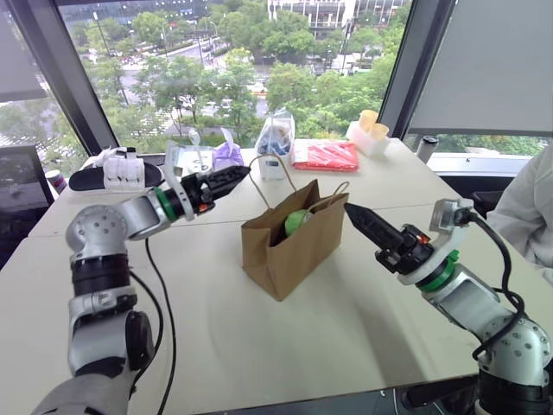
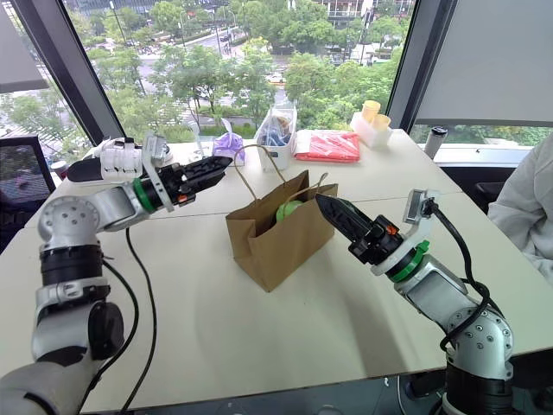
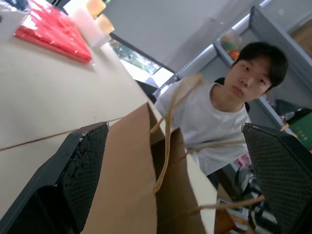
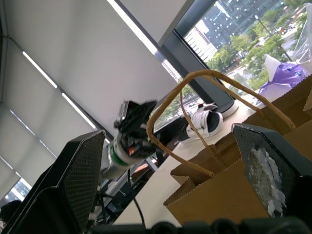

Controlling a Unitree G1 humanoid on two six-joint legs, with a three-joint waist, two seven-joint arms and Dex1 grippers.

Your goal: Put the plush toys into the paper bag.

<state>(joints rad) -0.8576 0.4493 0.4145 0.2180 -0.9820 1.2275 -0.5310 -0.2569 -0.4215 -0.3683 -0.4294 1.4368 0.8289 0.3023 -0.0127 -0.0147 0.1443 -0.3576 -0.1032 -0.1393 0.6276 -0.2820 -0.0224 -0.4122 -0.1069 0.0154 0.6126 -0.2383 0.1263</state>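
A: Start on the left. How is that arm posed?

B: The left gripper (image 1: pixel 232 178) reaches in from the left, roughly level, its 2 black fingers spread apart and holding nothing. It hangs near the paper bag's (image 1: pixel 289 246) upper left, just short of the raised loop handle (image 1: pixel 266 173).

A: And the bag itself?

B: It stands upright and open on the white table (image 1: pixel 285 337), between the 2 arms. A bright green plush toy (image 1: pixel 297 221) sits inside, its top showing above the rim. I cannot tell whether the orange one is in there; the bag's wall hides the rest.

A: The right arm?

B: The right gripper (image 1: pixel 363 223) angles up and inward from the right, its fingers parted and empty, tips just beside the bag's right edge, not touching it.

A: Other containers?

B: Far side of the table: a purple pouch (image 1: pixel 228 155), a clear plastic bag (image 1: pixel 276 134) holding something blue, then a red packet (image 1: pixel 325 155).
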